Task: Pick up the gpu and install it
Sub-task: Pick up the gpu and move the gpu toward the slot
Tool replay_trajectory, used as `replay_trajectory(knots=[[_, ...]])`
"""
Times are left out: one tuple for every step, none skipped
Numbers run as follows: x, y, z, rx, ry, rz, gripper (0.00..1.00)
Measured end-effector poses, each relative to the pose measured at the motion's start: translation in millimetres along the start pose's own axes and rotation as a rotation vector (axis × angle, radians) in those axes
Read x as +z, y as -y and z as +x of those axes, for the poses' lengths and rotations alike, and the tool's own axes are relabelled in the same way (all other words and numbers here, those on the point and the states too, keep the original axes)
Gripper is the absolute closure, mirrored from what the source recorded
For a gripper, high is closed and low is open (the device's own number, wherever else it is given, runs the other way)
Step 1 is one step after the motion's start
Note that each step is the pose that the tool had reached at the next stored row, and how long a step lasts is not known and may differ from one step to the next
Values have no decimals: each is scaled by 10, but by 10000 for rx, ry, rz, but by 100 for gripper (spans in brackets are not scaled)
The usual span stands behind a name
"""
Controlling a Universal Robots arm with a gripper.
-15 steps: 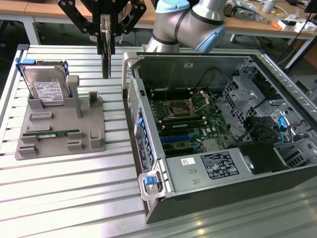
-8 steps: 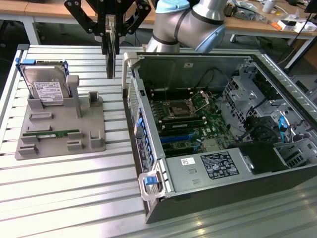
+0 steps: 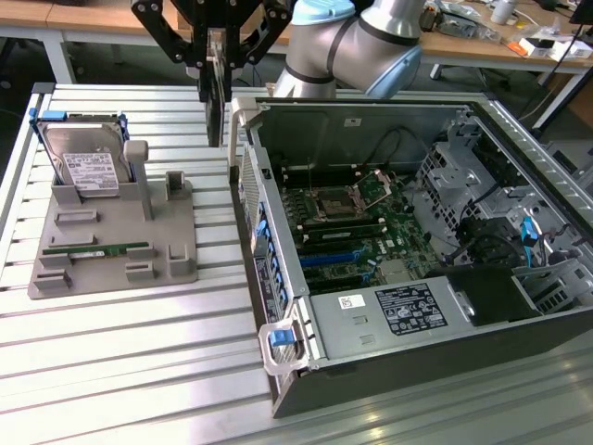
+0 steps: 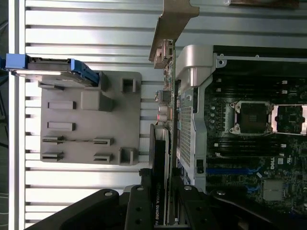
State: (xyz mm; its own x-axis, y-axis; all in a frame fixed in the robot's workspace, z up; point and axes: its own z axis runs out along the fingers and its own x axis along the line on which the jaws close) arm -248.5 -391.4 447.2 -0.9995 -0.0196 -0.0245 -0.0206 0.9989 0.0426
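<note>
We hold the graphics card (image 3: 215,111) in our gripper (image 3: 215,69), whose two sides are clamped on the card's flat faces. The card hangs straight below the gripper, with its silver bracket (image 4: 172,24) at the far end. It is above the table (image 3: 139,371), between the grey tray (image 3: 111,269) and the open computer case (image 3: 389,371). We judge it light and stiff, but fragile. The flat cooler face seems safe to press, while the small parts on the board do not.
</note>
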Motion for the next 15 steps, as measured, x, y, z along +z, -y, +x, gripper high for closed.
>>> replay_trajectory(knots=[[1,0,-12,0,0,0,73],[1,1,-22,0,0,0,73],[1,1,-29,0,1,0,73],[1,1,-42,0,0,0,73],[1,1,-52,0,0,-1,73],[2,1,-62,-1,0,-1,73],[2,2,-83,-1,0,0,73],[2,2,-101,0,0,0,73],[3,3,-119,-1,0,0,73],[3,3,-138,-1,0,1,73],[4,3,-155,-1,1,0,73],[4,3,-170,0,0,0,73],[4,4,-183,0,0,0,73],[5,4,-196,0,1,-1,73],[6,5,-226,0,0,-1,73]])
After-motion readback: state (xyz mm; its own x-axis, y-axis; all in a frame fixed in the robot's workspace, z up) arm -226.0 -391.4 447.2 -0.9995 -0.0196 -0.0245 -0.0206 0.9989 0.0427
